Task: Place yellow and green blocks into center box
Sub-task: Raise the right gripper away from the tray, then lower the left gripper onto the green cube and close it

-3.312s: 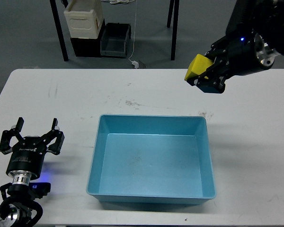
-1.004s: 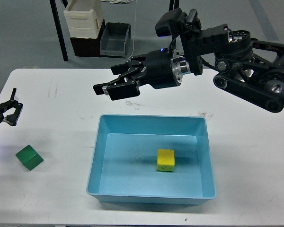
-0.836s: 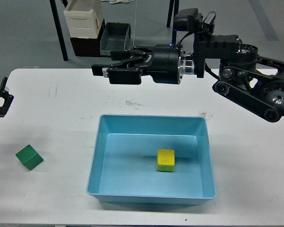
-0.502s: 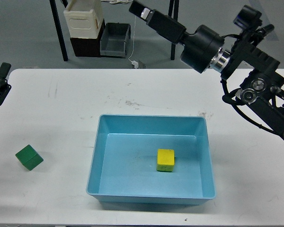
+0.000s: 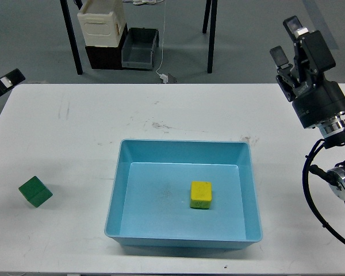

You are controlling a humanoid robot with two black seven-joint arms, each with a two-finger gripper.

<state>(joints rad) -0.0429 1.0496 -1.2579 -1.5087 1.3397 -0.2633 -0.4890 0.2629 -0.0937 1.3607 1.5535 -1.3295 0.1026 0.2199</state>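
Resting on the floor of the light blue center box (image 5: pixel 118 190), right of middle: yellow block (image 5: pixel 200 195), one half of the task done. Green block (image 5: pixel 35 191): on the white table (image 5: pixel 75 132) well left of the box, untouched, nearer the left arm. Right gripper (image 5: pixel 291 41): raised at the far right, fingers apart, empty, clear of the box. Left gripper (image 5: pixel 4 80): only a sliver at the left edge; its opening cannot be told.

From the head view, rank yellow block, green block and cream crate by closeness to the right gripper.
Right gripper, upper right.
1. Yellow block, inside the blue tray, centre.
2. Cream crate, floor, top left.
3. Green block, table's left side.
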